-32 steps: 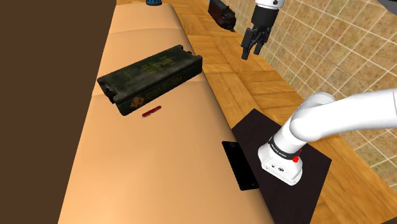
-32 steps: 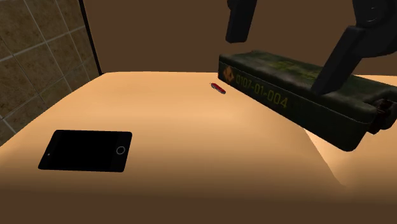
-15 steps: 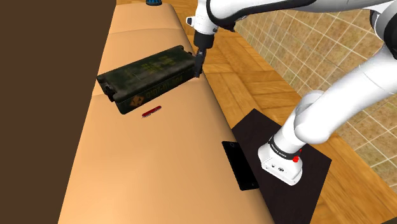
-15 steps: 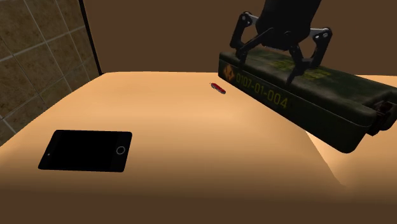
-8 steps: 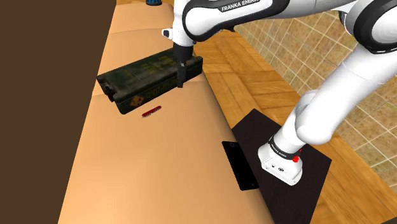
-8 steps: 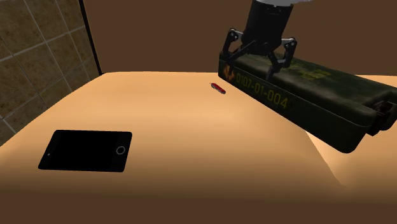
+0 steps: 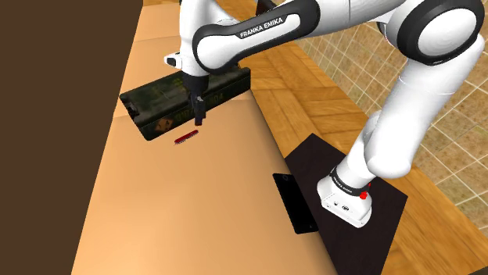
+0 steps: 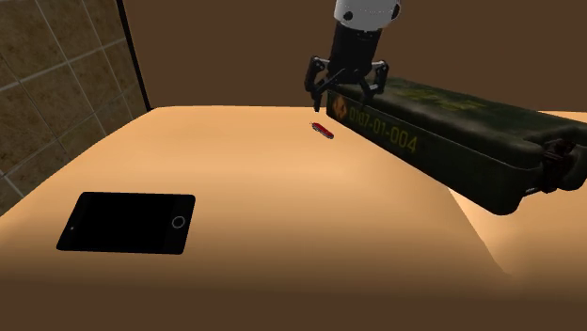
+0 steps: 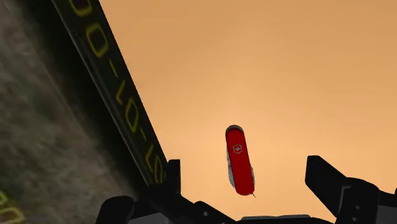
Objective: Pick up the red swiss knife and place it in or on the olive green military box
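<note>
Hovering open over the red swiss knife (image 9: 238, 159), the gripper (image 8: 342, 100) partly covers the olive box's (image 8: 452, 141) end.

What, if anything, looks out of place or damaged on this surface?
Nothing stands out. The red knife lies flat and whole on the tan surface beside the green box. The black tablet lies flat farther away. The open pincer hangs over the knife.

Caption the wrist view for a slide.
Open fingers hover above the red swiss knife lying beside the olive green box.
</note>
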